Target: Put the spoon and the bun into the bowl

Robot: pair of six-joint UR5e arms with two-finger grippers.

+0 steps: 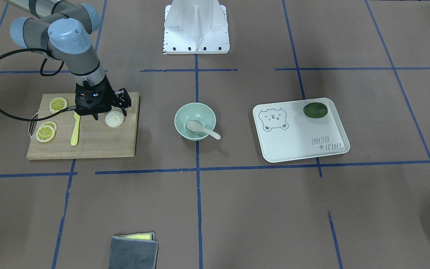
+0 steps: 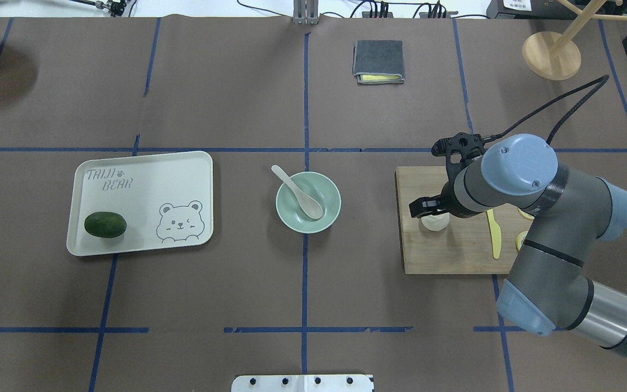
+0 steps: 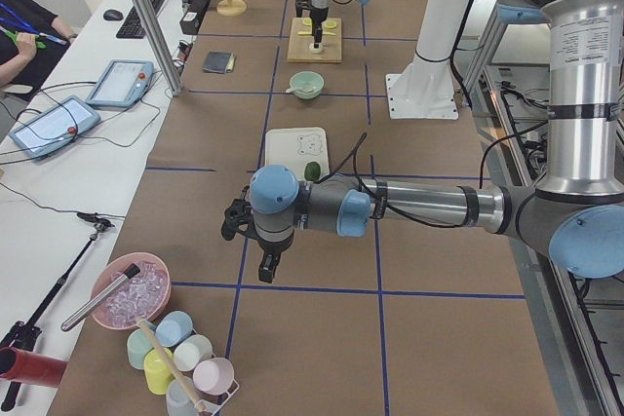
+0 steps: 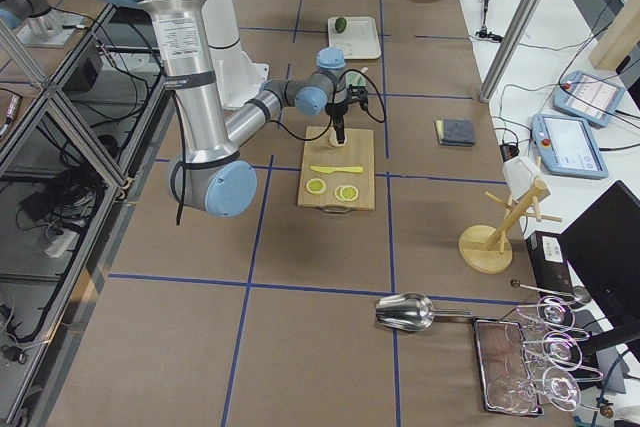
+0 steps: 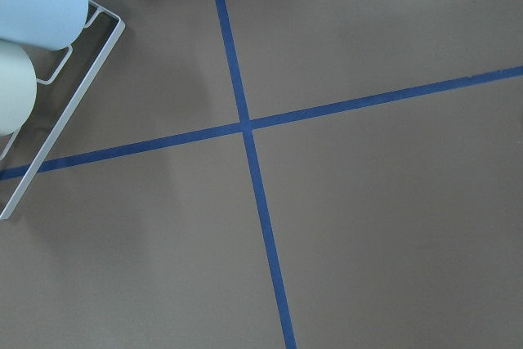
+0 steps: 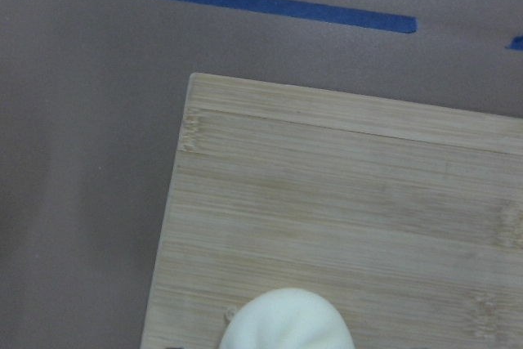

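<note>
The right arm bends down over the cutting board (image 1: pixel 99 145), its gripper (image 1: pixel 111 113) pointing straight down just above the bun (image 1: pixel 114 120), jaws apparently spread.

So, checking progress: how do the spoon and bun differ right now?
The spoon lies in the bowl, handle over its rim; the bun sits on the cutting board. The spoon is long, the bun round. The right gripper is by the bun, not the spoon. Both are pale.
</note>
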